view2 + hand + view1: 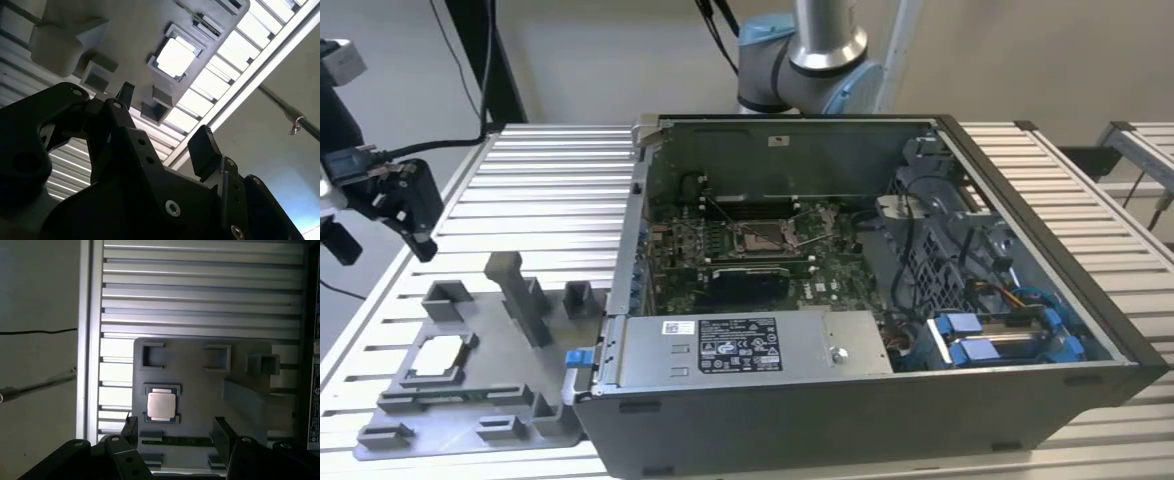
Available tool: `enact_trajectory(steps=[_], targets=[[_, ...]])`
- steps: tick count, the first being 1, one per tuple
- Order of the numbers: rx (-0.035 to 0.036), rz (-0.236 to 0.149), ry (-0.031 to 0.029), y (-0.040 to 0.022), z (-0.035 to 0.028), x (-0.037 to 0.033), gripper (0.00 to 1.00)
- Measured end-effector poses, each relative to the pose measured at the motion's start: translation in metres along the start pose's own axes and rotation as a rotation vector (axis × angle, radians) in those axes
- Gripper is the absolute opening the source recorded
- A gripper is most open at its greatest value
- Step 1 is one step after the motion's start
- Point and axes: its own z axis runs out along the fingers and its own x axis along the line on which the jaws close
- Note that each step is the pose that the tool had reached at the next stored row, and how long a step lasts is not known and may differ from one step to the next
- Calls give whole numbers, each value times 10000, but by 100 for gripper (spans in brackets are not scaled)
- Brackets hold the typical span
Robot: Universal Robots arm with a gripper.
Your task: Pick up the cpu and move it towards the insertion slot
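First wrist view: the gripper (175, 432) hung with jaws spread and empty over the grey tray (200, 375). The cpu (161, 405) lay flat in its recess, nearer one finger than the other. A clean pick probably called for centring first, then a square descent. In the exterior view the insertion slot (761, 237) sat well apart, inside the computer case (854, 410).

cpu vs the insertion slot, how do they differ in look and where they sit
Place: the cpu lies in a grey tray on the slatted table, outside the computer case; the insertion slot sits on the green board inside it.
Look: the cpu is a plain pale plate; the insertion slot is a metal frame around a darker centre.
Shared: both are square and lie flat.
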Motion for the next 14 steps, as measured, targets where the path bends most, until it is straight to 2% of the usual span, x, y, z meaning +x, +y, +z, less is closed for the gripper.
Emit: enact_trajectory(steps=[7, 14], targets=[[-1, 11, -2, -5, 128, 77, 100], [-2, 10, -3, -9, 255, 92, 100]])
